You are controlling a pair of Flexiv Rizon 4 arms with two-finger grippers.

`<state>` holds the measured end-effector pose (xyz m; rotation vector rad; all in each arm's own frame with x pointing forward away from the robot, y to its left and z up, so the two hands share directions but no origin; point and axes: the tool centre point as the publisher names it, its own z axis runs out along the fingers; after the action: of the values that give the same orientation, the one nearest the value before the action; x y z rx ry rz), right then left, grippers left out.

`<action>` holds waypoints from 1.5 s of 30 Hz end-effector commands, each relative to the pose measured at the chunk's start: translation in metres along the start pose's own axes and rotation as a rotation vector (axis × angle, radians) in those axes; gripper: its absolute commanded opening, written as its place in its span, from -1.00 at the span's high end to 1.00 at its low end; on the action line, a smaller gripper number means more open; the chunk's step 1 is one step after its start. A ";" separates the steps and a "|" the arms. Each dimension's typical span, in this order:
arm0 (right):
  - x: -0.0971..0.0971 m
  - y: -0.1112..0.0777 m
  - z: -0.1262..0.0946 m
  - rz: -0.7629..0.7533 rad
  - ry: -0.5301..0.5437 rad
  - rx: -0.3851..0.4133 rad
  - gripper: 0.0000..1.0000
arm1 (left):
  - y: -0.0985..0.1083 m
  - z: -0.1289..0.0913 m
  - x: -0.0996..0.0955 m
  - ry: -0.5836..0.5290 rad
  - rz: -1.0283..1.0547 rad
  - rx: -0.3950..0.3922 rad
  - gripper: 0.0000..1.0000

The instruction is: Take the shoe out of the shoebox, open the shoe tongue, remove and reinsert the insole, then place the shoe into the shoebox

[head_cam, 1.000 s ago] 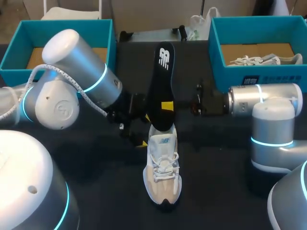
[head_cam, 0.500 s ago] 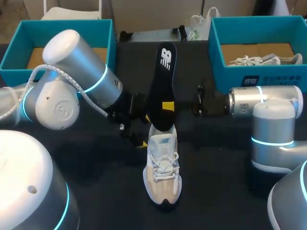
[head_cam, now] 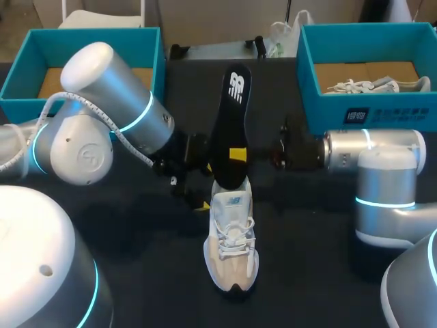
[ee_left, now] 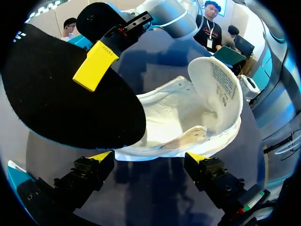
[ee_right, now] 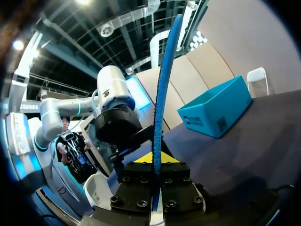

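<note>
A white and beige shoe stands on the dark table, toe toward the near edge, its tongue folded open. The black insole rises at a slant from the heel opening, and my right gripper is shut on its lower part. The right wrist view shows the insole edge-on between that gripper's fingers. My left gripper sits open just left of the heel. In its wrist view the yellow tips stand wide apart before the shoe, under the insole.
An open teal shoebox stands at the back left. A second teal shoebox at the back right holds another pale shoe. The table in front of the shoe is bare dark cloth.
My right arm has dipped slightly with the insole, whose top end now sits a little lower and to the right. The left arm and shoe have not moved.
</note>
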<state>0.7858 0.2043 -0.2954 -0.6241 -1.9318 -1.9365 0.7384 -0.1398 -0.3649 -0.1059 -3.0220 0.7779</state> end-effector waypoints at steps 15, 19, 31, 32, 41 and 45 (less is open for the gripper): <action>0.004 -0.014 -0.004 0.018 -0.013 0.000 1.00 | 0.000 0.000 0.001 -0.001 0.001 -0.002 -1.00; 0.005 -0.020 -0.002 0.027 -0.001 0.007 1.00 | 0.000 0.000 0.001 -0.001 0.001 -0.002 -1.00; 0.011 -0.037 0.001 0.031 0.012 0.010 1.00 | 0.000 0.000 0.001 -0.001 0.001 -0.002 -1.00; 0.011 -0.039 0.001 0.029 0.013 0.013 1.00 | 0.000 0.000 0.001 -0.001 0.001 -0.002 -1.00; 0.016 -0.051 0.003 0.036 0.025 0.038 1.00 | 0.000 0.000 0.001 -0.001 0.001 -0.002 -1.00; 0.019 -0.057 0.001 0.054 0.019 0.061 1.00 | 0.000 0.000 0.001 -0.001 0.001 -0.002 -1.00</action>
<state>0.7433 0.2073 -0.3338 -0.6264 -1.9279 -1.8505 0.7384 -0.1397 -0.3650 -0.1060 -3.0220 0.7775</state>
